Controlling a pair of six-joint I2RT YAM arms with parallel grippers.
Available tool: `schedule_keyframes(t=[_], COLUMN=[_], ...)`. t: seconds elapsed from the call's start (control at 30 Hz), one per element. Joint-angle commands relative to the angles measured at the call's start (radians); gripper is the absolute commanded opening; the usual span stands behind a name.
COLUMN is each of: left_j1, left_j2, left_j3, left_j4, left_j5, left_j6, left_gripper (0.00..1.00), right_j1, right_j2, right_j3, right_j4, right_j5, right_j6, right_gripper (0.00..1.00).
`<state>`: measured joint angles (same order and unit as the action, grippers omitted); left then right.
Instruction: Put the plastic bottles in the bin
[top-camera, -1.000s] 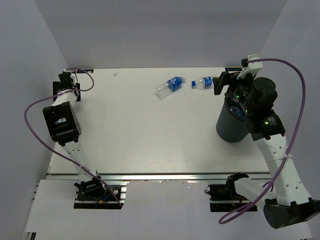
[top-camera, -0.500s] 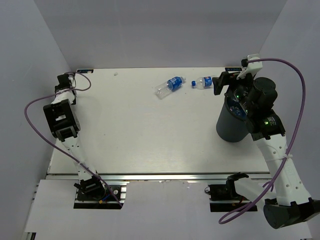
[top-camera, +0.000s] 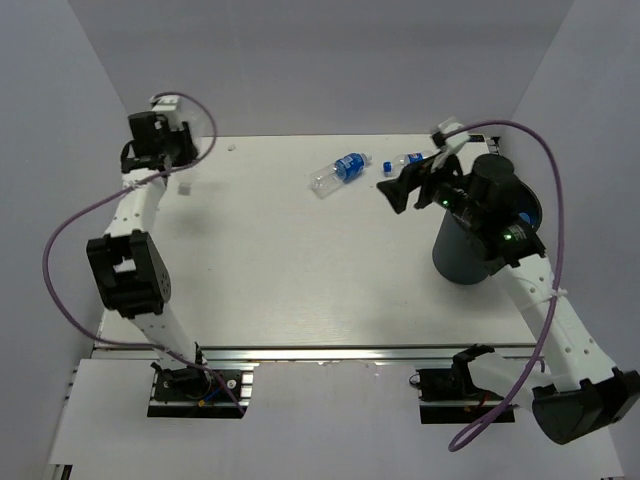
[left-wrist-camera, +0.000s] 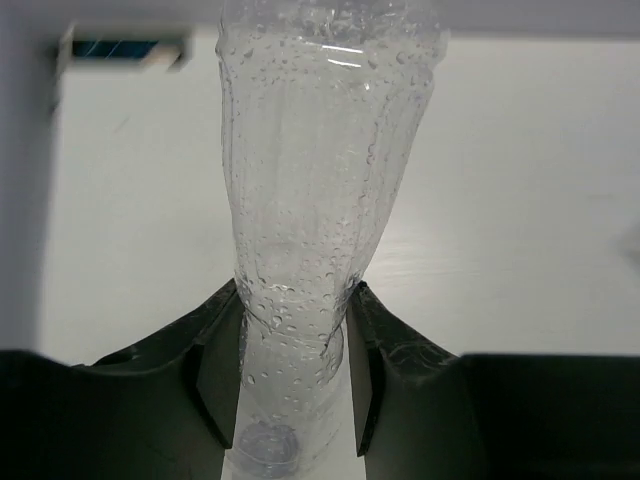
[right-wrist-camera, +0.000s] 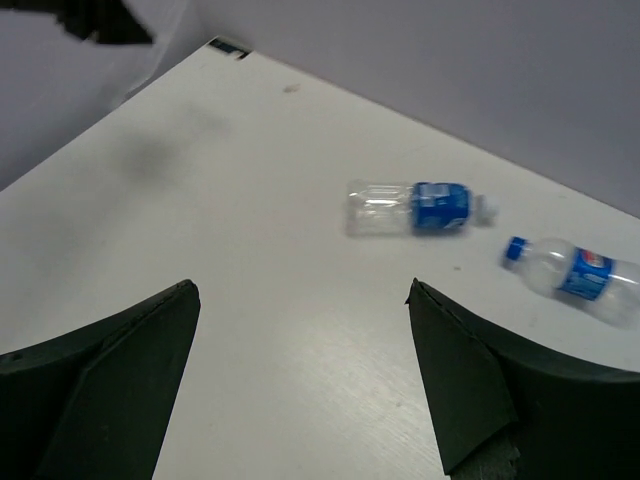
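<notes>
The left gripper (left-wrist-camera: 285, 375) is clenched on a clear, wet bottle (left-wrist-camera: 320, 200), squeezing it narrow between the fingers, above the 10 o'clock corner of the table (top-camera: 300, 270). The right gripper (top-camera: 402, 188) is spread wide and holds nothing. Near 1 o'clock the middle bottle (top-camera: 340, 170) and the right-hand bottle (top-camera: 405, 161) lie flat. The bin (top-camera: 460, 255) stands at 3 o'clock, partly hidden by the right arm.

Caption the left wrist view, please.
Left gripper pinches a clear, droplet-beaded plastic bottle, with the white table behind.
</notes>
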<state>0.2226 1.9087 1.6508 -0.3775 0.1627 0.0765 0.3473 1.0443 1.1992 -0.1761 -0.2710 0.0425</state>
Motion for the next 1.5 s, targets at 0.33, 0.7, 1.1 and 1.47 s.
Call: schedule_keyframes(t=[0.33,0.7,1.1,1.47], left_j1=[-0.621,-0.842,-0.850,-0.833], left_j2=[-0.545,-0.550,-0.600,-0.688], left_j3=[-0.701,-0.827,-0.827,-0.634], left_j4=[0.749,0.959,0.916,0.390], left_j5=[0.546,0.690,0.666,0.011], left_j6=[-0.386,-0.537,-0.525,-0.323], left_gripper=[0.17,0.14,0.82,0.98], right_j1=[0.174,0.176,0.176,0.139], right_j2=[0.094,0.092,0.017,-0.052], right_j3=[-0.182,-0.279,-0.325,-0.014], right_j4=[0.208,0.332,0.434,0.194], right_j5=[-0.290,-0.215,-0.128,0.679], right_j6=[-0.020,0.056,0.169,-0.004], right_gripper=[0.89,0.89,0.28,0.14])
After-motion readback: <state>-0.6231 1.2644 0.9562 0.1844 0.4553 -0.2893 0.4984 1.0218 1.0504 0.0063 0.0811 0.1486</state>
